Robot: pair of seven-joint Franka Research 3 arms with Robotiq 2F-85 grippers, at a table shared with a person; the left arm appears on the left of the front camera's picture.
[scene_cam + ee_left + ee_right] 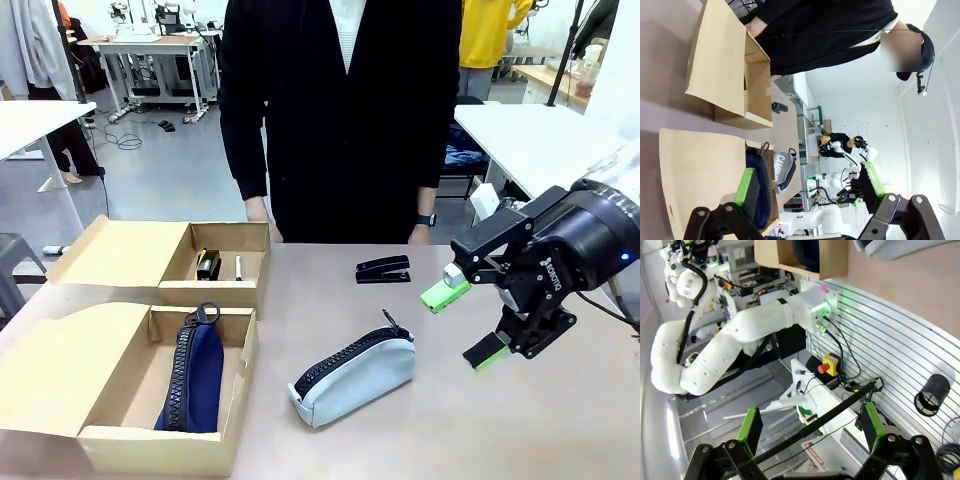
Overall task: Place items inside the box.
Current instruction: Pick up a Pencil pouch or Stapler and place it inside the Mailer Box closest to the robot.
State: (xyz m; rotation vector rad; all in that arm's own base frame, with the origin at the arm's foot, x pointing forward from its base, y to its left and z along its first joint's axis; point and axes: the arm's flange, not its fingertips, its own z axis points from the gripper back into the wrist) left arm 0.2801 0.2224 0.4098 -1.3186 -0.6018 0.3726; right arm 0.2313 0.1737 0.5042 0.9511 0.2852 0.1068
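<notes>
The larger box (110, 440) lies near left with its flap open; a dark blue zip pouch (195, 375) rests inside it. On the bare table lie a grey zip pouch (355, 372) and, farther back, a black stapler (383, 270). My right gripper (466, 322) hovers open to the right of the grey pouch, holding nothing; its wrist view shows the open gripper (811, 424) and the grey pouch's edge (890, 246) at the top. My left gripper (809, 182) is open and empty beside the larger box (700, 165), pointing nearly level.
A smaller box (225, 292) behind the larger one holds a yellow knife (205, 264) and a marker (238, 267). A person in black stands at the far edge, hands (258, 212) down by the table. The table's right end is free.
</notes>
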